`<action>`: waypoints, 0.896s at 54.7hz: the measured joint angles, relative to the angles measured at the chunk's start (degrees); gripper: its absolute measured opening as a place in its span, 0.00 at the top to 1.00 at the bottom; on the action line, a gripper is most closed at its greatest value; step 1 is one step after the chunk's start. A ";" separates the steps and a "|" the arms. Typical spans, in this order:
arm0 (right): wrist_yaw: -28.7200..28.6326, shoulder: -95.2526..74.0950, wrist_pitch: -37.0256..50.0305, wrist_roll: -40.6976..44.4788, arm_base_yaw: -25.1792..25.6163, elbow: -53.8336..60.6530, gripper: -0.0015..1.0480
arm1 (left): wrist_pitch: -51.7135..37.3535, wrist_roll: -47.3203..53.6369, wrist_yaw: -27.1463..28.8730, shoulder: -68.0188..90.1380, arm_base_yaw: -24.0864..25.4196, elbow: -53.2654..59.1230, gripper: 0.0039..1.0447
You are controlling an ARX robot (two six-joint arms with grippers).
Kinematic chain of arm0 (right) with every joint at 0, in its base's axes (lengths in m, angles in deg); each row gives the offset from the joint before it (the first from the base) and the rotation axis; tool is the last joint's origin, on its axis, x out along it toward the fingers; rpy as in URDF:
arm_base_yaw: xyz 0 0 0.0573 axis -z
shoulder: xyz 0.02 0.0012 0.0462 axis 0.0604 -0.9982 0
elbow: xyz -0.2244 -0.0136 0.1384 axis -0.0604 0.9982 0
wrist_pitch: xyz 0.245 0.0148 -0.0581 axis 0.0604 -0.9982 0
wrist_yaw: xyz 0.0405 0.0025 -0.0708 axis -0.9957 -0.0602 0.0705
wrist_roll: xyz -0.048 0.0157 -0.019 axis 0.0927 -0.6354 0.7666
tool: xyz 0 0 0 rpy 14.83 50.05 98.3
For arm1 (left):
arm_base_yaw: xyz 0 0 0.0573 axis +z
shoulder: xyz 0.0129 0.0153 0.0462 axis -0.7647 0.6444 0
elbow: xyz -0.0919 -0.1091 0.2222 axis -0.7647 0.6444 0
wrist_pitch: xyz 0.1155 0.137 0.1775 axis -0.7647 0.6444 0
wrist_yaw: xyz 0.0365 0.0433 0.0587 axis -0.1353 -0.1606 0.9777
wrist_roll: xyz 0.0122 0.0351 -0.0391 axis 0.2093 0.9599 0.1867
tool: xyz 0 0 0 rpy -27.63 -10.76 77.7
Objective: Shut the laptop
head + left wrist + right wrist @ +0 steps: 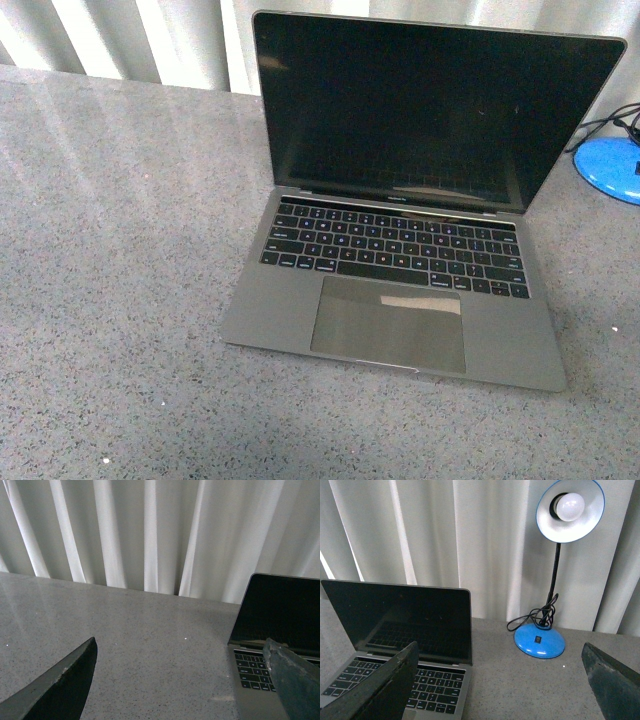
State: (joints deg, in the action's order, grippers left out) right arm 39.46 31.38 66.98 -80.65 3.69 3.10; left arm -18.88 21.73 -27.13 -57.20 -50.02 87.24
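The laptop (400, 240) stands open on the grey speckled table (110, 300), right of centre in the front view, its black screen upright and its keyboard and trackpad facing me. Neither arm shows in the front view. In the left wrist view my left gripper (182, 652) is open over bare table, with the laptop (265, 645) beside one fingertip. My right gripper (500, 652) is open too, held above the table between the laptop (405, 630) and a lamp, touching neither.
A blue desk lamp (555, 570) with a round base (612, 168) and a black cord stands on the table to the right of the laptop. Pale curtains (150, 535) hang behind the table's far edge.
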 joint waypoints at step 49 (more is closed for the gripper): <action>-23.37 -37.20 0.92 20.22 9.88 -12.44 0.10 | -1.31 -20.96 45.81 31.76 -11.74 -8.13 0.06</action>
State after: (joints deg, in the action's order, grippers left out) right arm 16.10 -5.82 67.90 -60.44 13.57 -9.33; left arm -20.19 0.77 18.69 -25.44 -61.76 79.10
